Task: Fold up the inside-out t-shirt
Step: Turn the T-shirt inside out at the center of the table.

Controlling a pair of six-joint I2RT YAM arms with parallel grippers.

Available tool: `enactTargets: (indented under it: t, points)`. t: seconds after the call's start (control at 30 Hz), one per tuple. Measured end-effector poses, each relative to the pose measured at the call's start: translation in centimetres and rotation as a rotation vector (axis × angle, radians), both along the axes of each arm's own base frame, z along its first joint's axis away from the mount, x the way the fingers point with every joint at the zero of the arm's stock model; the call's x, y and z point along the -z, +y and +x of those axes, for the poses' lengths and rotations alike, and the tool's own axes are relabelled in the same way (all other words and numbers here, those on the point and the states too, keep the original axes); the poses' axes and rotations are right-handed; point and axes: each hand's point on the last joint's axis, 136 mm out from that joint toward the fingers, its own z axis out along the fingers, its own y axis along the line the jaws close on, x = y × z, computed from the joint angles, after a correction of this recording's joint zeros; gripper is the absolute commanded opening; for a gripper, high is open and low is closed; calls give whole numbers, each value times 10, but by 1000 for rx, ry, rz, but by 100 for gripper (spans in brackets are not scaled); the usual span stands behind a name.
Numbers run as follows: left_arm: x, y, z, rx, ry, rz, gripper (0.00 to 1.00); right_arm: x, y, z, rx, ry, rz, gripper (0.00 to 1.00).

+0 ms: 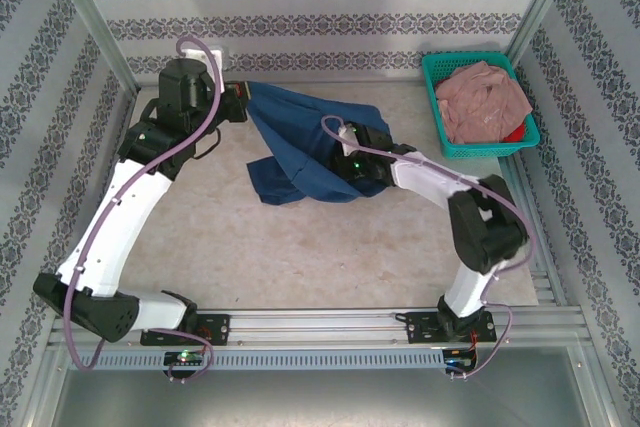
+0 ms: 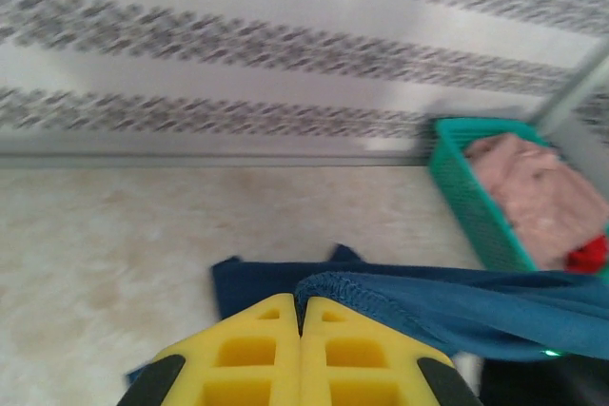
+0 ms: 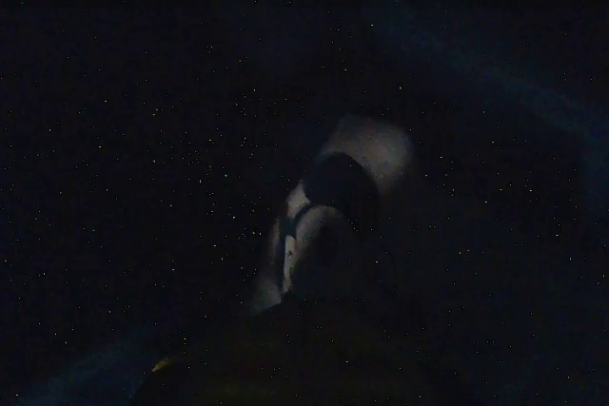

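The inside-out t-shirt (image 1: pixel 295 137) is dark navy and hangs bunched between my two arms at the back middle of the table, its lower part resting on the surface. My left gripper (image 1: pixel 243 102) is at the back left, its yellow jaws pressed together on a stitched hem of the t-shirt (image 2: pixel 476 306), which stretches off to the right from the left gripper (image 2: pixel 301 316). My right gripper (image 1: pixel 342 159) is pushed into the shirt's right side, fingers buried in the cloth and shut on it. The right wrist view is nearly black under the fabric.
A teal basket (image 1: pixel 432 97) stands at the back right corner with a dusty pink garment (image 1: pixel 485 97) and something red (image 1: pixel 515 134) in it. The same basket (image 2: pixel 466 197) lies just right of the shirt. Patterned walls close in the back and both sides.
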Motion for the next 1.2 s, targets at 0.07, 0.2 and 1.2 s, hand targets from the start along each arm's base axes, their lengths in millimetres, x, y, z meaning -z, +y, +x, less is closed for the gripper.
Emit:
enactTargets:
  t: [0.07, 0.2, 1.2]
  points:
    - [22, 16, 10, -61, 38, 17, 0, -32, 4, -4, -23, -64, 57, 0]
    - [62, 33, 25, -130, 114, 50, 0, -57, 11, -10, -55, -120, 98, 0]
    - [297, 43, 23, -160, 570, -49, 16, -260, 18, 6, -59, -380, 516, 0]
